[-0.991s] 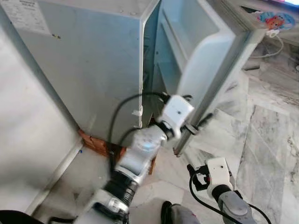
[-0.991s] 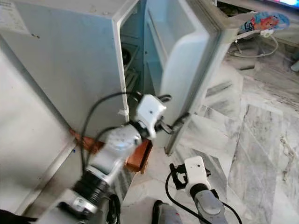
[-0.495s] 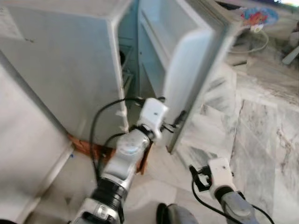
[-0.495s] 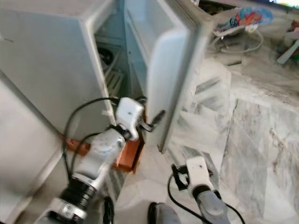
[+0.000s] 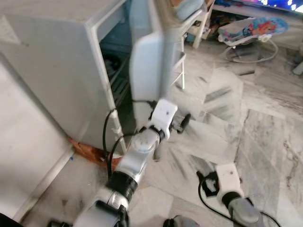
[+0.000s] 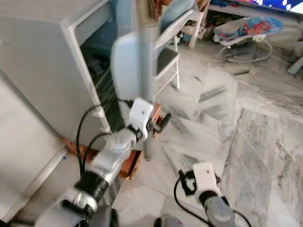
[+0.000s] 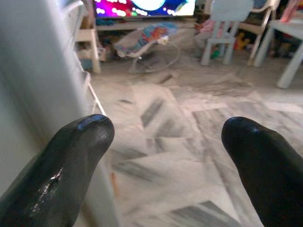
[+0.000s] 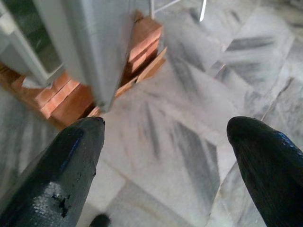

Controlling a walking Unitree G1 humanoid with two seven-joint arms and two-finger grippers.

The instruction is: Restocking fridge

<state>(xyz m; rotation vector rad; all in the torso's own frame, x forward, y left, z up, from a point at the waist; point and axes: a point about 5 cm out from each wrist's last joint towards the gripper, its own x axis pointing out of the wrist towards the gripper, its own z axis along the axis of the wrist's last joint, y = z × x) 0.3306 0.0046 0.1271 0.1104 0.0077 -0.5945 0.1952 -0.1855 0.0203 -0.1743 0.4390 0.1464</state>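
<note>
The grey fridge (image 5: pixel 57 71) stands at the left with its door (image 5: pixel 147 52) open, seen edge-on. Wire shelves (image 5: pixel 116 78) show in the dark inside. My left gripper (image 5: pixel 182 122) reaches out low, just past the door's lower edge; in the left wrist view the left gripper (image 7: pixel 168 156) is open, holding nothing, with the door edge (image 7: pixel 42 80) right beside one finger. Low at the right, my right gripper (image 8: pixel 168 156) hangs open above the marble floor (image 8: pixel 189 118), near the door's bottom corner (image 8: pixel 94 56).
Bricks (image 6: pixel 132 163) prop up the fridge base. A white chair (image 6: pixel 168 52) stands just behind the door and a baby bouncer (image 5: pixel 251 28) farther back on the right. A pale wall (image 5: pixel 23 142) runs along my left. Marble floor (image 5: pixel 265 118) spreads to the right.
The fridge door has swung partly closed, from angled to edge-on, with my left gripper following its lower edge. The camera view has shifted too. The right arm stays low.
</note>
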